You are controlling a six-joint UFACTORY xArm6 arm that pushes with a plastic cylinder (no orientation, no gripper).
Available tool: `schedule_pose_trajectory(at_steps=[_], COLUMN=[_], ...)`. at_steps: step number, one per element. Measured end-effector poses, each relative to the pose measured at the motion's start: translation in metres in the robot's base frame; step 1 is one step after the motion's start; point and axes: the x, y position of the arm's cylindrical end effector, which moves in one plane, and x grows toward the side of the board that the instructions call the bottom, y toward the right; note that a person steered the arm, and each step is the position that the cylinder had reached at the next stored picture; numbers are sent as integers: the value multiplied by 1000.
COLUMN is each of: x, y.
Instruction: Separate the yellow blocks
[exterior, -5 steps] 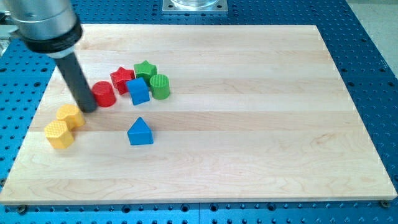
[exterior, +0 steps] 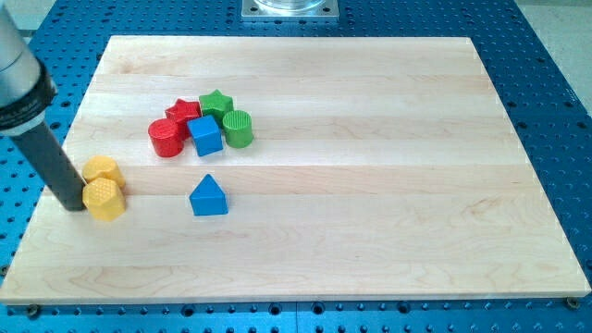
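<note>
Two yellow blocks sit near the board's left edge, touching each other. The upper one is a rounded yellow block [exterior: 104, 171]. The lower one is a yellow hexagonal block [exterior: 104, 200]. My tip [exterior: 72, 203] stands on the board right at the left side of the lower yellow block, touching or nearly touching it. The dark rod rises up and to the left out of the view.
A cluster sits up and to the right of the yellow pair: a red cylinder [exterior: 167, 138], a red star [exterior: 183, 113], a green star [exterior: 216, 101], a green cylinder [exterior: 238, 128] and a blue cube [exterior: 205, 135]. A blue triangular block [exterior: 208, 196] lies alone below it.
My tip moved from beside the red cylinder down and left to the left of the yellow pair. The lower yellow block shifted slightly right, under the rounded one. The red cylinder moved a little right.
</note>
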Motion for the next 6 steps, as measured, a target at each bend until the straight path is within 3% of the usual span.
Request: schedule_pose_trajectory(at_steps=[1, 3, 5, 6], x=[-12, -24, 2, -19], y=[-28, 32, 52, 64])
